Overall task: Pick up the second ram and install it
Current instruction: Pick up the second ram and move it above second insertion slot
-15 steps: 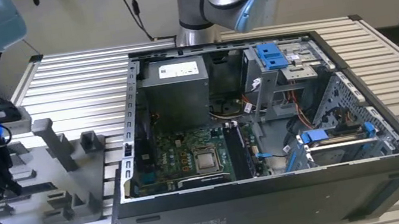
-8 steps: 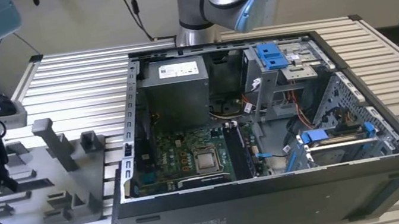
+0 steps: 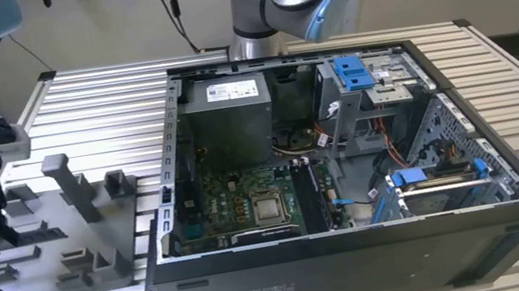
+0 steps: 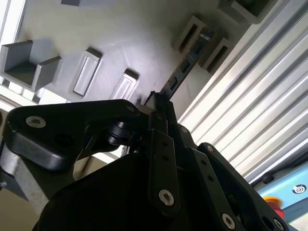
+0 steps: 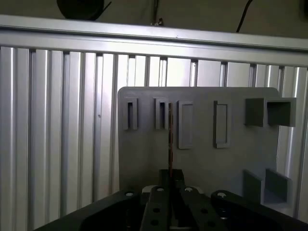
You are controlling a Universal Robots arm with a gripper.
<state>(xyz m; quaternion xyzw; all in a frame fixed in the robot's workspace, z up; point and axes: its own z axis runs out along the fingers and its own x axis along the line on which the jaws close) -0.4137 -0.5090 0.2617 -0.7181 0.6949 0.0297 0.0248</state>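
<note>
Gripper: in the first wrist view the gripper [image 5: 171,175] has its two black fingers pressed together on the near end of the second ram.
Second ram: the second ram [image 5: 170,139] shows edge-on as a thin dark strip running away from the fingertips over the grey fixture plate [image 5: 202,159]; whether it touches the plate cannot be told.
Far end: in the second wrist view the stick's tip, with a blue patch, lies between two rectangular slot blocks [image 4: 188,32] of the fixture.
Surface: the plate rests on a slatted aluminium table [image 5: 62,120].
Exterior view, left edge: the arm's dark wrist hangs over the fixture, beside a tall grey post [image 3: 69,187].
Exterior view, centre: an open computer case [image 3: 363,270] lies on its side, well apart from the gripper.
Inside the case: the motherboard [image 3: 231,197] with long black memory slots [image 3: 307,196] next to the processor.
In the way: the case's side wall [image 3: 172,198] stands between fixture and motherboard.
</note>
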